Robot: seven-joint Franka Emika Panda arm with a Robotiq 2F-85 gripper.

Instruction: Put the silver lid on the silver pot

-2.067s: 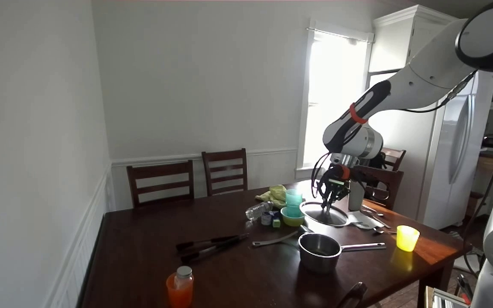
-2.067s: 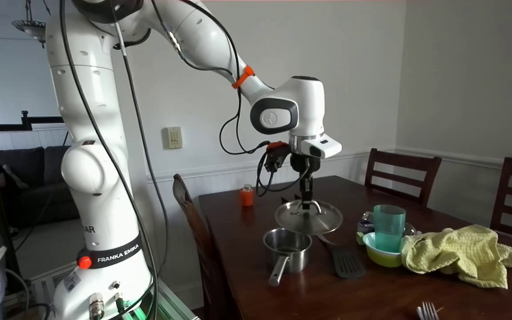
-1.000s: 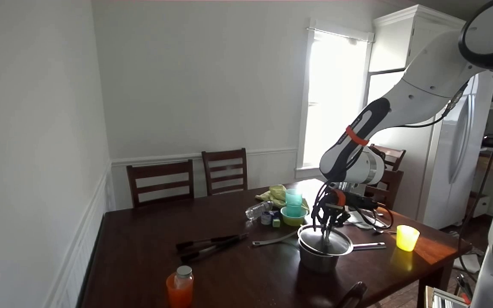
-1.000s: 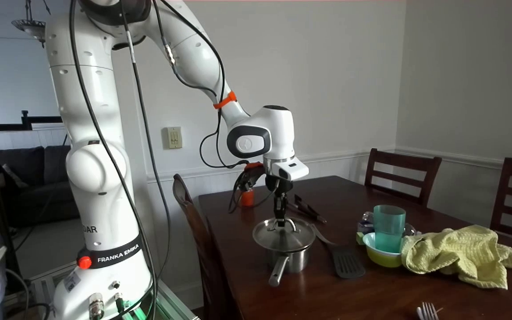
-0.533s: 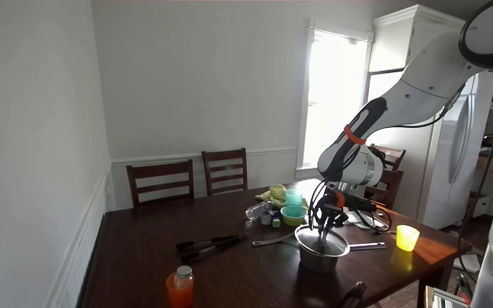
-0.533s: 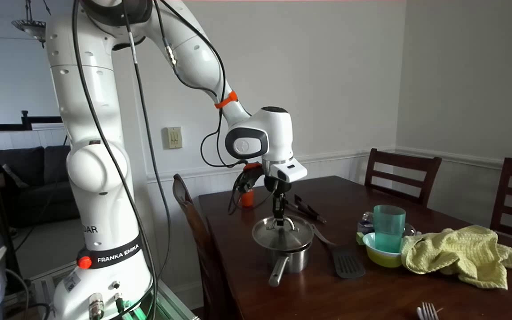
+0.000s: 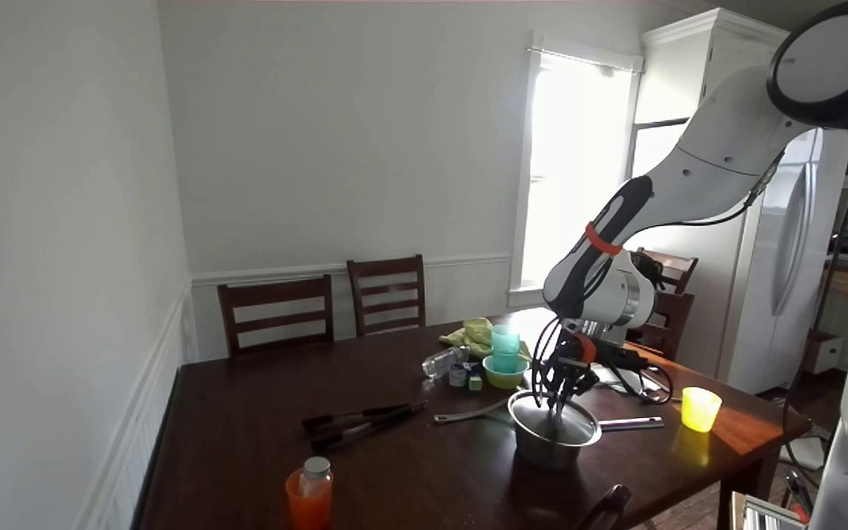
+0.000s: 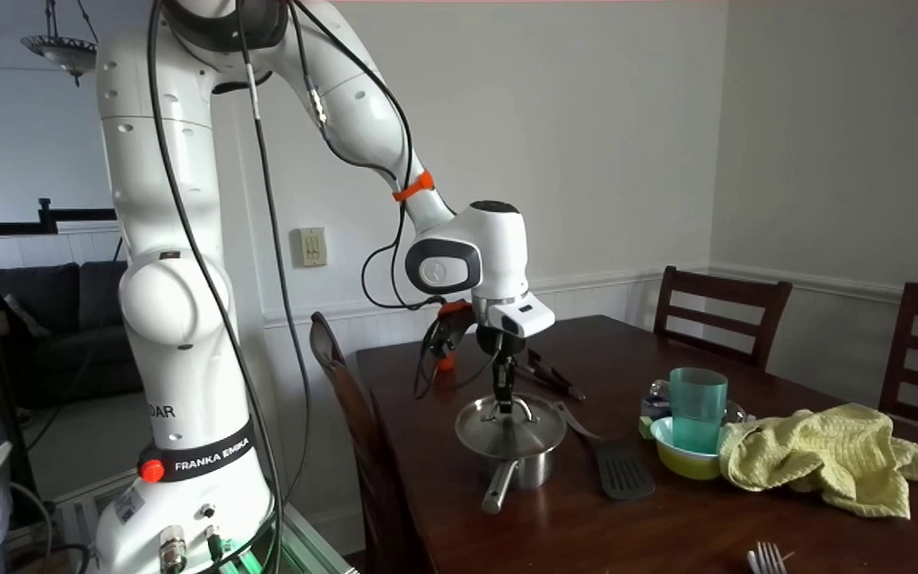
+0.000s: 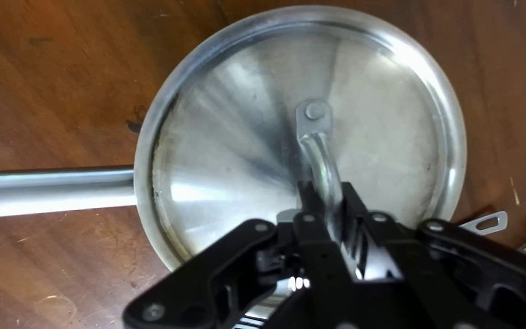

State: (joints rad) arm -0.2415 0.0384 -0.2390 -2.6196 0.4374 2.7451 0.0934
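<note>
Here the gripper [image 9: 328, 197] clasps the silver lid [image 9: 226, 155] over the pot [image 8: 536, 469]

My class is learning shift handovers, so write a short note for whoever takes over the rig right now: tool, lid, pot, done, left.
Tool: closed on the handle of the silver lid.
Lid: over the silver pot, hiding its opening; can't tell whether it's fully seated.
Pot: upright on the table.
Done: lid gripped and placed over the pot.
Left: probably check the fit, open the tool, rise clear.
</note>
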